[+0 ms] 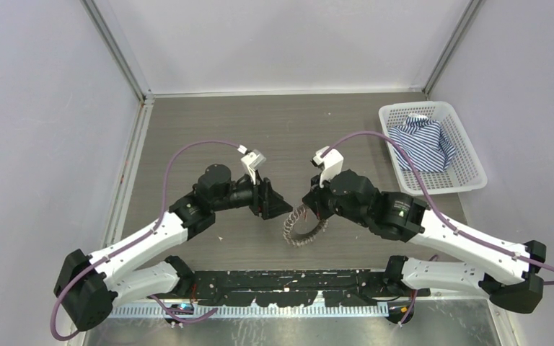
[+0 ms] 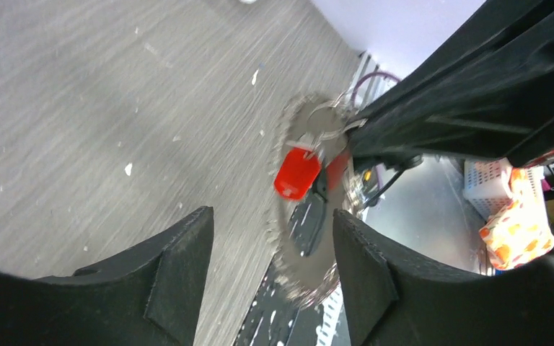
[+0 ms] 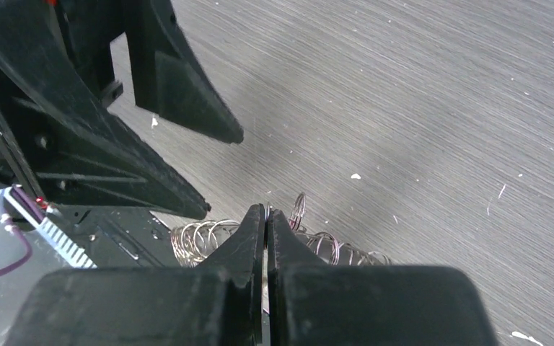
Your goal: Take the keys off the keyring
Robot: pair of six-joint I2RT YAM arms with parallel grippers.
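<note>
The right hand point(image 3: 265, 241) is pinched fully shut on the keyring point(image 1: 304, 243), its 2 fingers pressed together over the thin wire at the top of the ring. The ring hangs tilted from that grip over the table point(image 1: 260, 130), with coiled wire loops fringing its rim. I cannot tell whether its lower edge touches the table. A red-headed key point(image 2: 297, 173) dangles inside the ring near the top, just beneath the right hand's fingertips.

The left hand point(image 1: 283, 207) is open, its 2 fingers point(image 2: 180, 281) spread wide with nothing between them. It faces the right hand across a small gap. The keyring lies just beyond its fingertips, in line with the opening but not inside it. From above, the ring sits directly under the right hand and just to the right of the left hand.

At the far right of the table, a white basket point(image 1: 476, 173) holds a blue-and-white striped cloth point(image 1: 422, 144), well apart from both hands.
</note>
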